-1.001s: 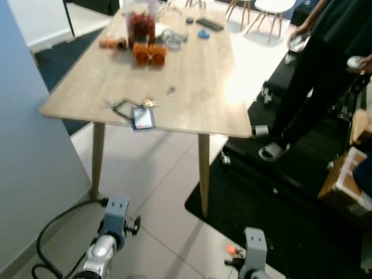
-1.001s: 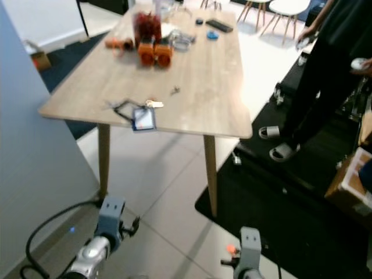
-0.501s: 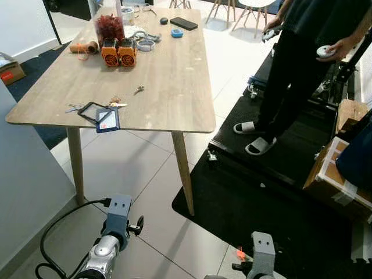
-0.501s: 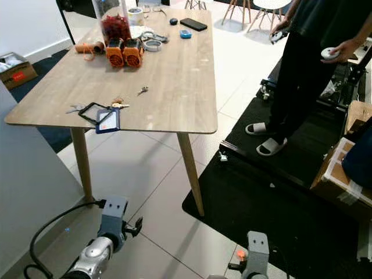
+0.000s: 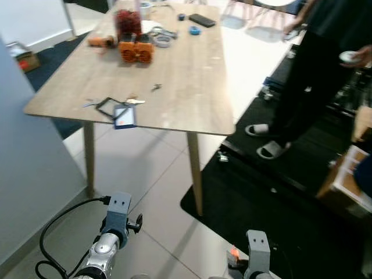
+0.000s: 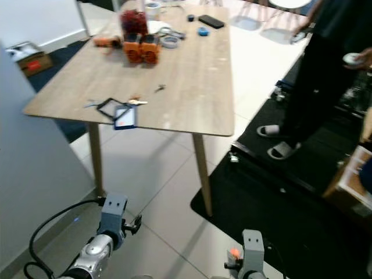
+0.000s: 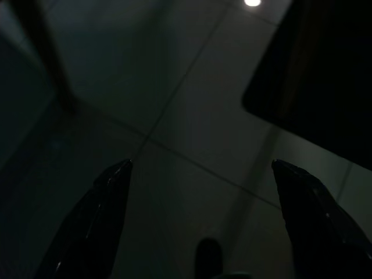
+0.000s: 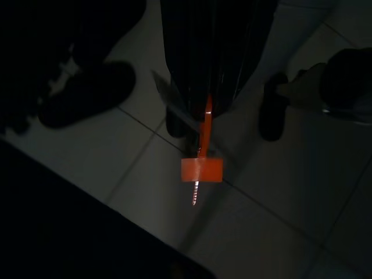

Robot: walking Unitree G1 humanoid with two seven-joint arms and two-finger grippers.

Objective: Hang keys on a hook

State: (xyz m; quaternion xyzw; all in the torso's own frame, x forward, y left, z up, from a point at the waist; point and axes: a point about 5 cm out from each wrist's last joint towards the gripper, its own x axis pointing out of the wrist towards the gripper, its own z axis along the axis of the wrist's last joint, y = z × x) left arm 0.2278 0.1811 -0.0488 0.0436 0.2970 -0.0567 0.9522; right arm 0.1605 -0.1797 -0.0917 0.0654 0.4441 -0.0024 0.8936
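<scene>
Keys (image 5: 129,102) on wooden table (image 5: 186,87)

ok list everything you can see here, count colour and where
wooden table: one, light wood, ahead of the robot
keys with lanyard and blue card: one bunch, near the table's front edge
small key: one, mid-table
orange round items: two, side by side, far left part of the table
jar with red contents: one, behind them
black phone: one, far end
black mat: one, on the floor to the right
person: one, dark clothes, sandals, standing on the mat
cardboard boxes: three, two far right and one far left
left gripper: fingers apart, low over floor tiles
right gripper: holding an orange tag, over tiles
</scene>
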